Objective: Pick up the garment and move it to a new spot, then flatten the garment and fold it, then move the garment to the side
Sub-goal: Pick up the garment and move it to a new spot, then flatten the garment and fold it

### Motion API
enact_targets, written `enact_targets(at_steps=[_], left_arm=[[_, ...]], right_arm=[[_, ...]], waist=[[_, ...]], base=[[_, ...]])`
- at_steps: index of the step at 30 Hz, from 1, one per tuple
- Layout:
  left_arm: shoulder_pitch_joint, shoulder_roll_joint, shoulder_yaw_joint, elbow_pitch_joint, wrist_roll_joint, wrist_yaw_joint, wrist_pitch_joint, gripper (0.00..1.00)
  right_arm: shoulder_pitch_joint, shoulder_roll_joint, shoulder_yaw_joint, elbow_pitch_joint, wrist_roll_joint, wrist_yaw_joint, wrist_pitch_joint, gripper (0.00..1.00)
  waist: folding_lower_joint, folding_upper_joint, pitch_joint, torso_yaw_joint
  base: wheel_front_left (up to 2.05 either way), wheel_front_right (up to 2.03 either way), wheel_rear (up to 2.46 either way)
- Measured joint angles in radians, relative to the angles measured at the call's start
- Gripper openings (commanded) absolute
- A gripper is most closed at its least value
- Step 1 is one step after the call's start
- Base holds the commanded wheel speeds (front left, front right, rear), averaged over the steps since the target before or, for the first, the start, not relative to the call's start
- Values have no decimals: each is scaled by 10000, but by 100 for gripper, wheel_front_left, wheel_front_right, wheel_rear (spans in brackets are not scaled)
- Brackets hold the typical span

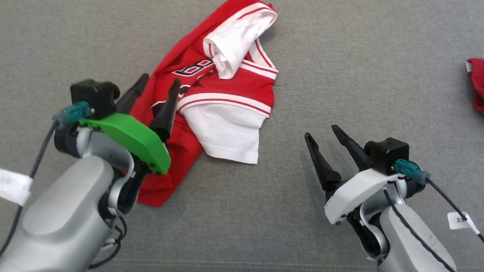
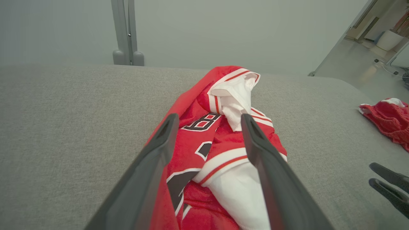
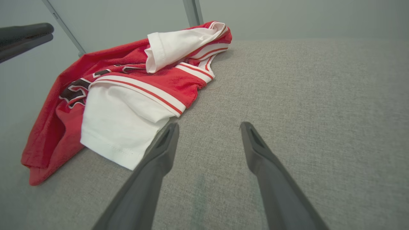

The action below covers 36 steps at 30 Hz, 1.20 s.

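My left gripper (image 1: 160, 79) hangs over the garment's (image 1: 228, 93) near-left end, fingers spread, holding nothing. The garment lies crumpled on the grey cushion (image 1: 356, 54), its long axis running away from me and rightward. My right gripper (image 1: 321, 131), also spread and empty, sits apart to its right. Left is nearer, so I'd grab with it.

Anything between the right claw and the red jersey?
No. Bare grey fabric separates the right claw from the red jersey, per head and right wrist views.
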Motion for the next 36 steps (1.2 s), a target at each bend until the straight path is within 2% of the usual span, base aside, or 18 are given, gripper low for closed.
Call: enact_targets(at_steps=[2,10,17,27,28,33,36], left_arm=[[220,-98,17,-73,-2,38,-115,100],[1996,-1114,146,-535,-514,71,-813,100],[2363,-1544,52,-1003,-510,75,-897,100],[2406,-1653,-188,-1156,-282,75,-936,100],[2448,-1639,-165,-1172,-211,75,-936,100],[2696,-1599,-25,-1220,2,75,-938,100],[2870,-1492,205,-1279,27,75,-953,100]], right_arm=[[-60,29,-109,109,194,0,117,100],[-462,94,-1287,842,1488,-25,886,100],[-797,77,-1925,1112,2017,-268,1457,100],[-848,-58,-2079,1532,2121,-499,2033,100],[-847,-59,-2050,1567,2107,-604,2077,100],[-775,-242,-2006,1607,1896,-888,2161,100],[-702,-382,-1893,1584,1676,-936,2161,100]], waist=[[0,0,-61,145],[0,0,-383,1322],[0,0,-452,2319],[0,0,-354,3640],[0,0,-350,3740],[0,0,-366,4074],[0,0,-404,4073]], base=[[0,0,0],[0,0,0],[0,0,0],[0,0,0],[0,0,0],[0,0,0],[0,0,0]])
